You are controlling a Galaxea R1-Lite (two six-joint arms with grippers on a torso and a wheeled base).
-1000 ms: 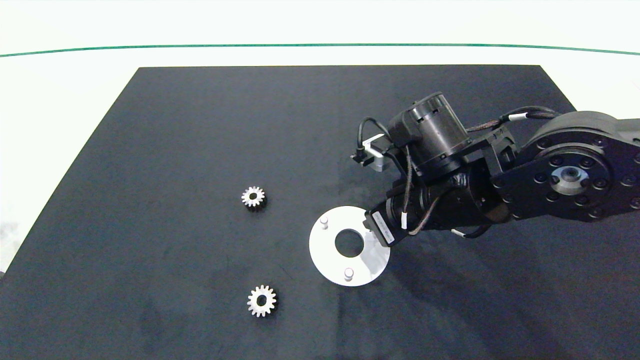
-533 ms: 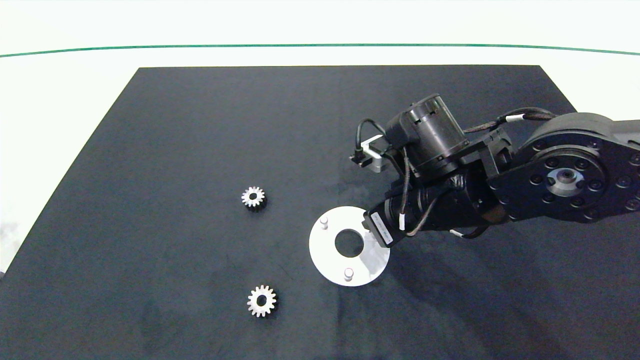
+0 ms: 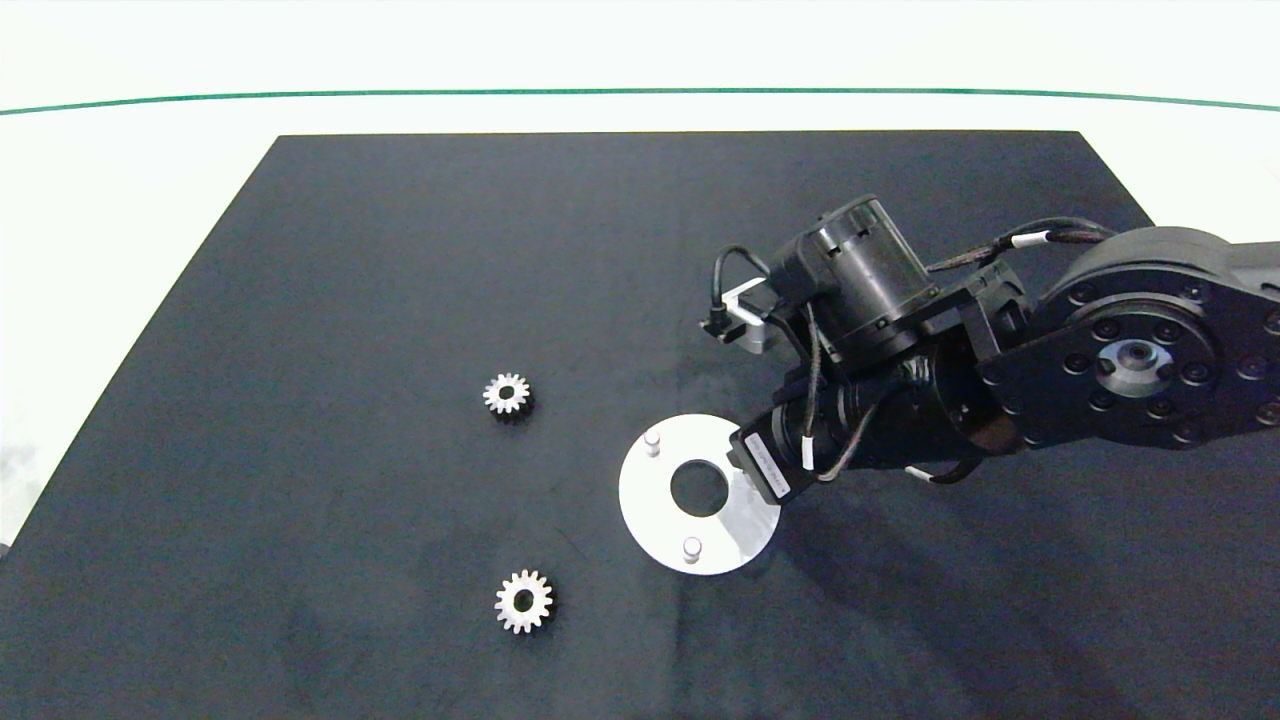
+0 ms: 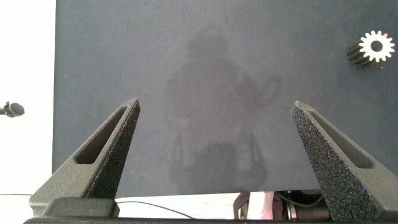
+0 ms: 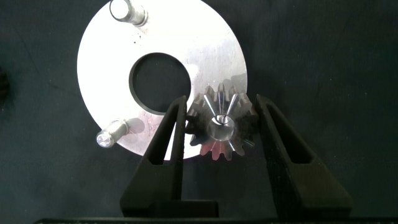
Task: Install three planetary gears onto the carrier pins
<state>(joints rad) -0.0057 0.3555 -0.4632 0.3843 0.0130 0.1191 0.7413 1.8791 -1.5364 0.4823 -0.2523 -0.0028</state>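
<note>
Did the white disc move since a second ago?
Yes, barely: the white disc nudged slightly away from the far gear, toward the right arm.

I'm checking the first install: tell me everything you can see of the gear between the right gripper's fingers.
The silver gear, metal with pointed teeth, lies flat on the white disc at its rim, a shiny pin end showing through its centre hole. The right gripper has one dark finger on each side, close against its teeth. In the head view the arm hides it.
</note>
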